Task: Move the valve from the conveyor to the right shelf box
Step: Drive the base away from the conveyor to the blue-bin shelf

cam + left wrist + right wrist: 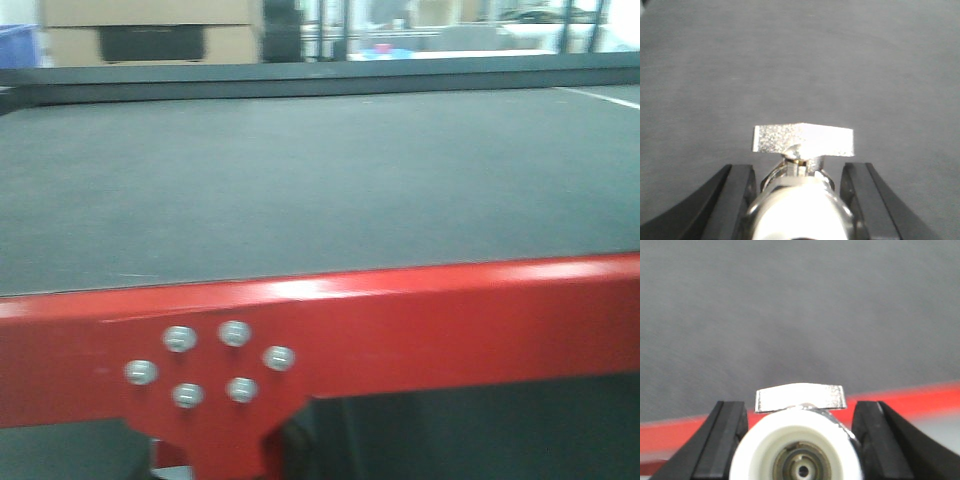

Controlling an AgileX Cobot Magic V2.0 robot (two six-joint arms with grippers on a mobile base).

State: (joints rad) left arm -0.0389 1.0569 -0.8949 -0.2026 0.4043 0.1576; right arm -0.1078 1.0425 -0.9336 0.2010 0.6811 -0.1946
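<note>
The conveyor belt (300, 170) is wide, dark grey and bare in the front view, with a glossy red frame (420, 320) and silver bolts (208, 362). Neither gripper shows in that view. In the left wrist view, my left gripper (799, 172) is shut on a shiny silver valve (802, 141), whose flat handle points forward over the belt (790, 60). In the right wrist view, my right gripper (800, 412) is shut on a second valve (796, 445) with a white round end and a silver handle. It is held above the belt (790, 305) and the red frame (920, 396).
Behind the belt are cardboard boxes (150, 30) at the back left, a blue bin (15, 45) at the far left and shelving (450, 30) at the back right. A white line (600, 97) crosses the belt's far right.
</note>
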